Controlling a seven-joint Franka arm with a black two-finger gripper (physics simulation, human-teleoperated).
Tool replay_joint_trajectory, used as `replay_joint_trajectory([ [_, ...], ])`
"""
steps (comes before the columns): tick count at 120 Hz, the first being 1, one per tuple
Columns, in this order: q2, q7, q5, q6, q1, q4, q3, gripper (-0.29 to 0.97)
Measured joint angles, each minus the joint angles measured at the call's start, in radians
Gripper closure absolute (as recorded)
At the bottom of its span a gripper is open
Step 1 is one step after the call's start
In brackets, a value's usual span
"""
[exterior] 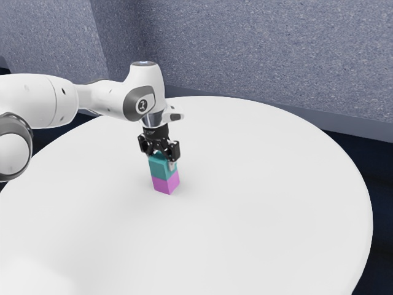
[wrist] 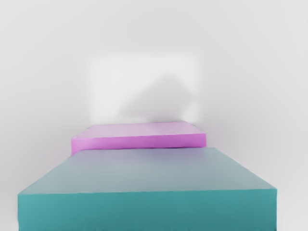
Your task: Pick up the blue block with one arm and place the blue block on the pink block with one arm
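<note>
The blue block [exterior: 159, 166], teal in colour, rests squarely on top of the pink block [exterior: 164, 183] near the middle of the round white table [exterior: 264, 203]. My gripper [exterior: 161, 157] comes straight down onto the blue block, and its black fingers press the block's upper part from two sides, so it is shut on it. In the wrist view the blue block [wrist: 149, 187] lies large just under my hand, with an edge of the pink block [wrist: 139, 135] showing past it.
The white tabletop spreads wide around the stack. Its curved edge runs along the exterior view's right and far side. A grey wall [exterior: 276, 43] stands behind, with dark floor beyond the rim.
</note>
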Motion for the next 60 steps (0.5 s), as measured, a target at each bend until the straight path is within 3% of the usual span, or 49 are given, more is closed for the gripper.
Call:
replay_joint_trajectory([
  [34,-0.019,0.012,-0.007,-0.004,0.0,0.0,0.001,0.05],
  [60,-0.136,0.016,-0.01,-0.043,0.0,-0.003,0.011,0.02],
])
